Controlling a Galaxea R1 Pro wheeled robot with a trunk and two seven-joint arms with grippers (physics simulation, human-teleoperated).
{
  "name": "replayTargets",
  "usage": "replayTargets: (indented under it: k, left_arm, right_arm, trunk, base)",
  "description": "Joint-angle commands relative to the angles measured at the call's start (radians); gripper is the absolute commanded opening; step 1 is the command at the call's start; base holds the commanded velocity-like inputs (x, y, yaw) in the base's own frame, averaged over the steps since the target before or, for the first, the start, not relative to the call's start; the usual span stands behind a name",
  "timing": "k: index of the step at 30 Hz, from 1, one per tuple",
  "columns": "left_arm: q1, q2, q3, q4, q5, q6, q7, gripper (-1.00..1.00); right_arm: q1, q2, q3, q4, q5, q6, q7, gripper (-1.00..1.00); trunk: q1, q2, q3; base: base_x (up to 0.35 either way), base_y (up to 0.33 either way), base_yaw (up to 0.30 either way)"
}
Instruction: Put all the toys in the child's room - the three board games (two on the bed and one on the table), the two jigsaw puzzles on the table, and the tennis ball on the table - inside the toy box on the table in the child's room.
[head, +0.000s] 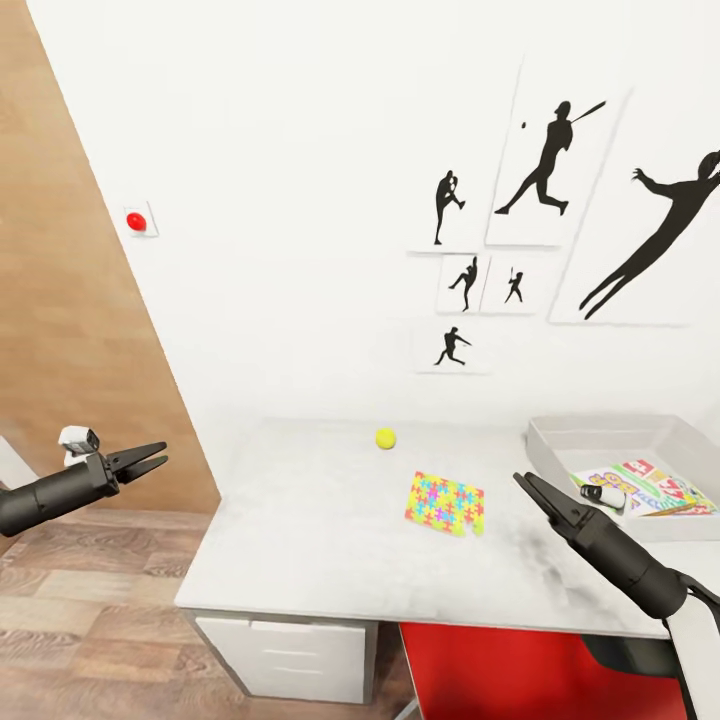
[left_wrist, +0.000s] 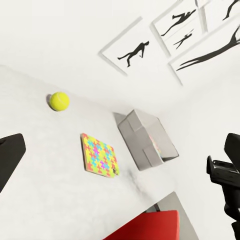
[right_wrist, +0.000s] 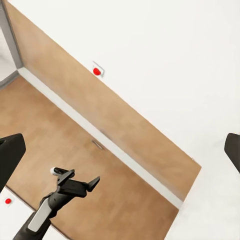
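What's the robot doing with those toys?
It's tidying toys into the grey toy box on the white table. Some printed toys already lie inside. A jigsaw puzzle and a yellow tennis ball still sit out on the table. Both arms are raised with nothing in them: the left gripper is open off the table's side, and the right gripper hangs near the puzzle and the box.

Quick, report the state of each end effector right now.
Left end effector: open, holding nothing, off the white desk's left end.
Right end effector: fingers wide apart, nothing held; it is open.
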Motion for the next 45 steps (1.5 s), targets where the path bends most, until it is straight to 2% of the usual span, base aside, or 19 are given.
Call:
replayTargets:
  k: [1,37,45]
  left_arm:
    - [-0.001,0.000,0.000,0.000,0.001,0.006,-0.002,1.00]
    - [-0.001,0.001,0.001,0.001,0.001,0.007,-0.004,1.00]
    - [-0.001,0.002,0.000,0.001,0.000,0.008,0.000,1.00]
  right_arm:
    - [-0.001,0.000,-0.001,0.000,-0.003,0.005,0.001,1.00]
    - [-0.001,0.000,0.002,0.000,-0.003,0.003,-0.001,1.00]
    - [-0.001,0.000,0.002,0.000,-0.003,0.001,-0.003,1.00]
  trunk:
    - [0.001,-0.002,0.000]
    - [0.001,-0.002,0.059]
    - [0.001,-0.002,0.065]
  base:
    - [0.000,0.000,0.001]
    - [0.000,0.000,0.000]
    - [0.000,0.000,0.006]
